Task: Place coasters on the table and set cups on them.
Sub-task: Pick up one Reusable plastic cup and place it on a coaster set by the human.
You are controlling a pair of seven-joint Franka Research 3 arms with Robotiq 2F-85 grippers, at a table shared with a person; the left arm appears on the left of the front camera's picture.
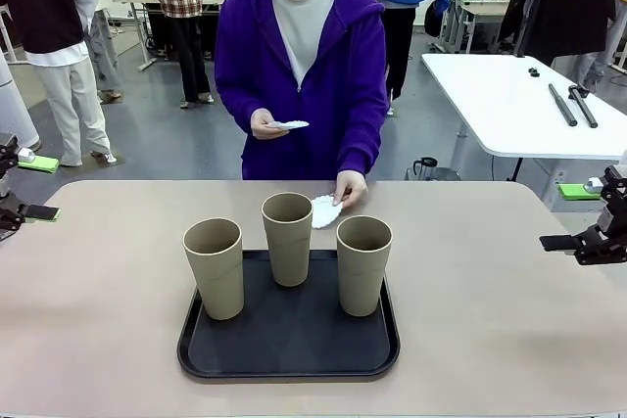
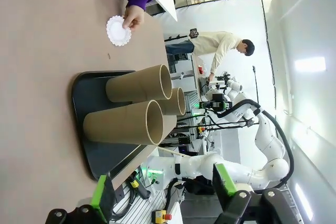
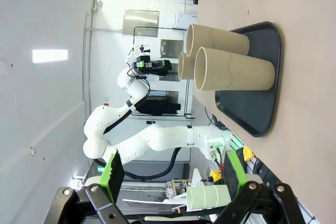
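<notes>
On the table (image 1: pixel 490 330), midway along its width and close to the robot-side edge: a black tray (image 1: pixel 294 357). Upright on that tray, mouths up, three cups: left cup (image 1: pixel 215 271) toward the tray's left side, middle cup (image 1: pixel 287 242) toward its far rim, right cup (image 1: pixel 363 269) toward its right side. Close to one another, not touching, none tilted.

Just past the tray's far rim, toward the table's far edge, behind the gap between middle and right cups: one white coaster (image 1: pixel 324 210), lacy rim visible, down on the bare table surface, with the fingertips of the person's lower hand (image 1: pixel 351 189) on its far side. Apart from every cup.

Higher up, beyond the far edge and off the table, in front of the purple hoodie (image 1: pixel 343 85): the person's other hand (image 1: pixel 263 126), pinching a second coaster (image 1: pixel 291 125) held roughly level. Impossible to tell whether one doily or more there.

At the table's left edge: left end effector (image 2: pixel 163 192), jaws spread wide, nothing between them, well apart from the tray. At the table's right edge: right end effector (image 3: pixel 173 174), likewise spread wide and gripping nothing, well apart from the cups.
</notes>
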